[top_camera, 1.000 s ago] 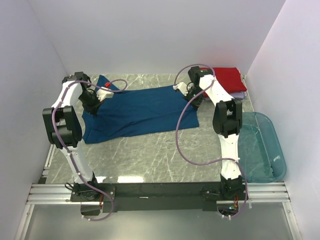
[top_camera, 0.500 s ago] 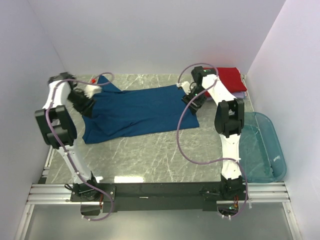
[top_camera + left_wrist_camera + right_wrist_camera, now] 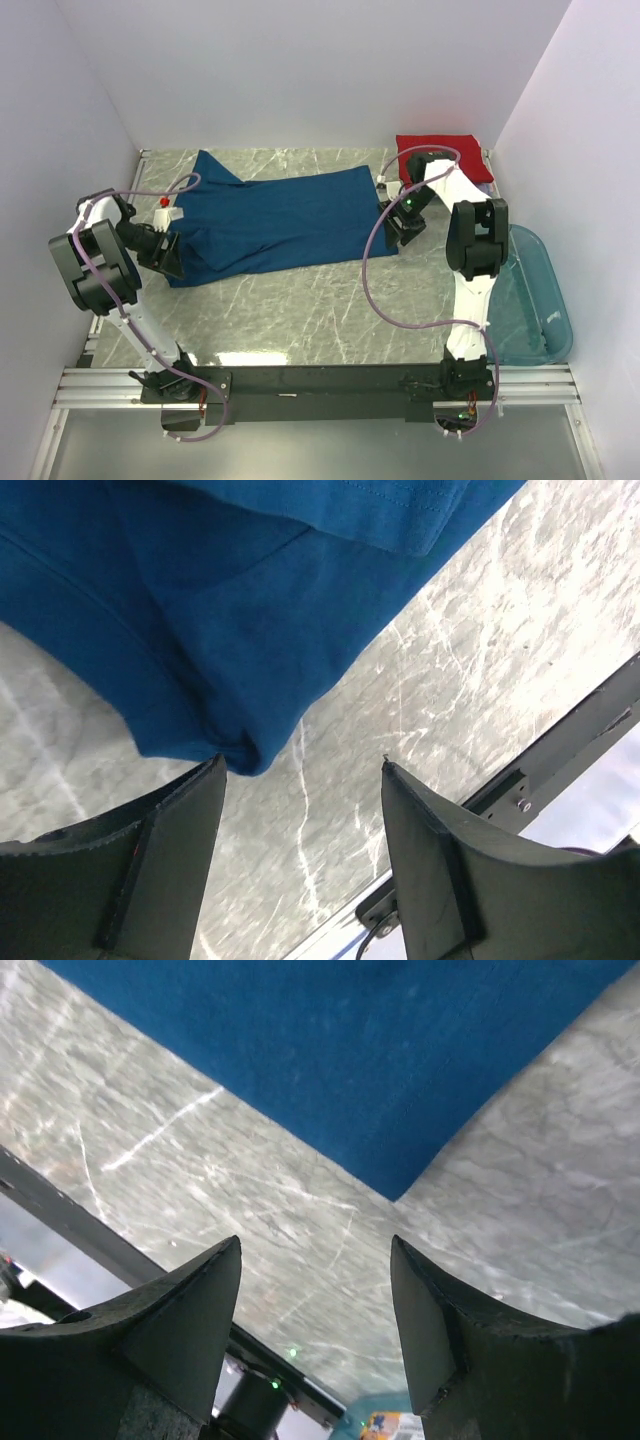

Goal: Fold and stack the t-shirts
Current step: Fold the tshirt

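**Top view:** Both arms have just let go of the dark blue t-shirt (image 3: 280, 218) and moved nearer from over the middle of its two ends. The left gripper (image 3: 170, 255) is now at the shirt's near-left end, the right gripper (image 3: 405, 222) at its near-right corner. The tee lies as a long band across the far half of the marble-patterned table (image 3: 300, 310), rumpled and doubled at the left and flat at the right. A folded red t-shirt (image 3: 445, 158) waits in the far-right corner, with the translucent teal tub (image 3: 540, 300) at the near right. The release suggests one fold is laid and a fresh grasp is due.

**Left wrist view:** The jaws stand wide and empty, dark fingers (image 3: 165, 855) over pale veined stone. A soft rolled fold of blue knit lies just beyond them, with a stitched hem above.

**Right wrist view:** The jaws are again wide and hold nothing. The shirt's smooth, matte corner comes to a sharp point just ahead.
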`<state>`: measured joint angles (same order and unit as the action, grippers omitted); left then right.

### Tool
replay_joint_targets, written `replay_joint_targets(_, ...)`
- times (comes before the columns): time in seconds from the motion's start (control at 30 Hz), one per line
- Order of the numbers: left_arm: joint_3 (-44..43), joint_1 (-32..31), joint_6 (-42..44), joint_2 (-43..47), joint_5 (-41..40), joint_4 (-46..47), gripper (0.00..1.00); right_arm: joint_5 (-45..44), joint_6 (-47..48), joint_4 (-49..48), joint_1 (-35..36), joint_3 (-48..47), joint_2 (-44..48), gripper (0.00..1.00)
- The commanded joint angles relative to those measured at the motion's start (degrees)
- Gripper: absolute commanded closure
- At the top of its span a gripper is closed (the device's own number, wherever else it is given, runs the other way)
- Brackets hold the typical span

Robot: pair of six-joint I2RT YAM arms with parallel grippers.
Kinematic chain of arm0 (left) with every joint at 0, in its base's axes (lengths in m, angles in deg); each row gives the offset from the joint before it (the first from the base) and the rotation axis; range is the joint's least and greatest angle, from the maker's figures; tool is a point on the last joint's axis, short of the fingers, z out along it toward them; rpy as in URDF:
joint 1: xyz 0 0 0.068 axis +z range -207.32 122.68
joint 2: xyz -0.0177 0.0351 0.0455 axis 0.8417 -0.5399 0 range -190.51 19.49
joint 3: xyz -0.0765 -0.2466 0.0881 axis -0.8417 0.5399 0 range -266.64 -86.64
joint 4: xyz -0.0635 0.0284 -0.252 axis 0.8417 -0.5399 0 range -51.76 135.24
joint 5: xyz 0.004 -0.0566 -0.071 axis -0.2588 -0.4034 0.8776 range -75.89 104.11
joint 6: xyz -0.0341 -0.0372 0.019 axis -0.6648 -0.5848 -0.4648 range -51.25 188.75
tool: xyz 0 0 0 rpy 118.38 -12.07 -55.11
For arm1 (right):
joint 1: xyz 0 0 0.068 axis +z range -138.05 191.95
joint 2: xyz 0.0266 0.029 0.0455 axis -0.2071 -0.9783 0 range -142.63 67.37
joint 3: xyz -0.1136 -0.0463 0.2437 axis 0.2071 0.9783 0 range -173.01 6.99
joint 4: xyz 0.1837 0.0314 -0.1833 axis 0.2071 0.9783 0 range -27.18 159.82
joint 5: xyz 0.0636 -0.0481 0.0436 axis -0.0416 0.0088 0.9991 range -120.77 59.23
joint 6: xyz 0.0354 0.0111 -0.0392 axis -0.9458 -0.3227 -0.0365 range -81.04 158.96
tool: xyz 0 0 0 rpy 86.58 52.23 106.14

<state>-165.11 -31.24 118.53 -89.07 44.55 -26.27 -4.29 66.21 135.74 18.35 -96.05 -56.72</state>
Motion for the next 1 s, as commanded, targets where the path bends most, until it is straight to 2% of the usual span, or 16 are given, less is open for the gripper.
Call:
replay_joint_targets(0.0,2.1,0.7,-2.1,3.6,3.1,3.6,0.31,2.0,-2.9,-2.9,-0.4,-0.4,-0.4,0.32)
replay_joint_targets(0.23,5.3,0.7,-2.8,3.7,2.5,6.5,0.31,1.2,-3.3,-4.0,-0.3,-0.5,-3.1,0.34)
replay_joint_targets(0.47,4.0,0.6,-2.9,1.1,1.2,8.1,0.37,0.9,-3.3,-5.0,-0.3,-0.1,-4.8,0.47)
replay_joint_targets(0.5,3.8,0.5,-2.8,0.8,0.9,8.0,0.38,0.8,-3.2,-5.2,-0.5,-0.1,-4.9,0.53)
replay_joint_targets(0.53,3.6,0.5,-2.5,0.4,0.5,8.0,0.41,0.6,-3.1,-5.2,-0.4,-0.2,-5.0,0.57)
replay_joint_targets(0.63,2.9,0.5,-2.8,-0.4,-0.9,7.6,0.57,0.1,-2.9,-4.8,-0.4,-1.4,-5.5,0.71)
replay_joint_targets(0.67,2.2,0.5,-2.8,-0.6,-1.3,7.0,0.69,-0.1,-2.8,-4.7,-0.4,-1.5,-5.7,0.75)
replay_joint_targets(0.7,1.7,0.5,-2.6,-1.0,-1.3,6.1,0.73,-0.5,-2.7,-4.5,-0.4,-1.7,-6.0,0.84)
replay_joint_targets(0.73,1.1,0.6,-2.5,-1.5,-1.3,4.6,0.77,-0.7,-2.6,-4.5,-0.4,-1.9,-6.1,0.88)
replay_joint_targets(0.8,-0.4,0.6,-2.9,-1.7,-2.2,4.0,0.92,-2.0,-2.5,-4.5,-0.6,-2.1,-6.2,1.00)
replay_joint_targets(0.87,-2.2,0.6,-3.5,-2.1,-3.2,3.0,0.99,-3.6,-2.3,-4.3,-0.7,-2.2,-6.1,1.00)
replay_joint_targets(0.97,-4.9,0.5,-4.8,-2.5,-6.0,1.6,0.99,-7.0,-1.7,-4.7,-0.7,-2.1,-5.3,1.00)
